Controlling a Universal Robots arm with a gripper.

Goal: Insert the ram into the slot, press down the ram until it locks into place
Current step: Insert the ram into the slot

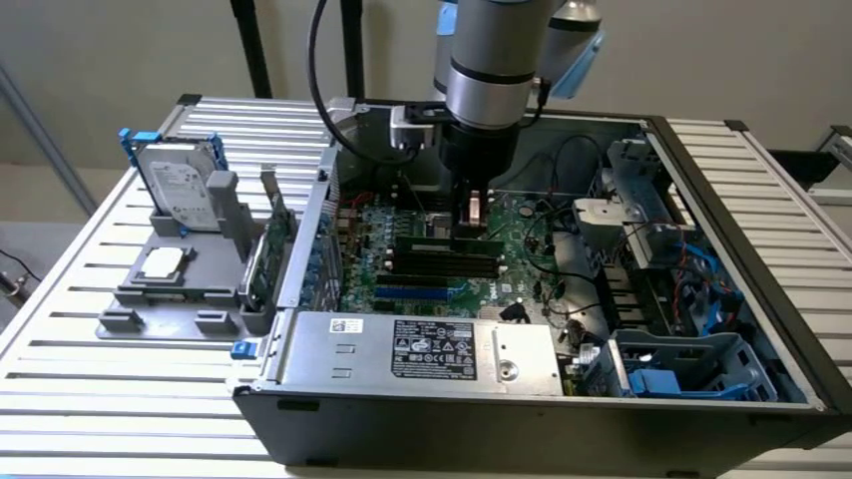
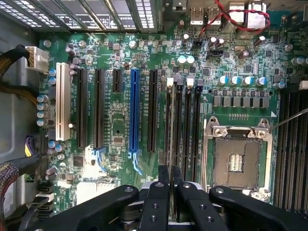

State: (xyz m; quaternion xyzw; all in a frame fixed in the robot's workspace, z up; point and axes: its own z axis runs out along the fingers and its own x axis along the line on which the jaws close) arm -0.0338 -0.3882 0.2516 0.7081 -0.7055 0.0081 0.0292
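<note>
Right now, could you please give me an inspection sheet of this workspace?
Surface: slatted metal table carrying an open computer case.
Job's things: ram standing in the slot, by empty black sockets.
Clutter: hard drive, expansion card on a grey fixture.
Gripper: gripper shut on the ram.
Cables: black cable along the arm; red wires on the motherboard.
Surroundings: pale wall.

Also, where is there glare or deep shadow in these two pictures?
Exterior view: the light is soft and even; the white slatted table is bright, while the inside of the computer case lies in shade. Wrist view: a white glare patch washes out part of the motherboard near the end of the blue slot, and the tool looks dark against it.
</note>
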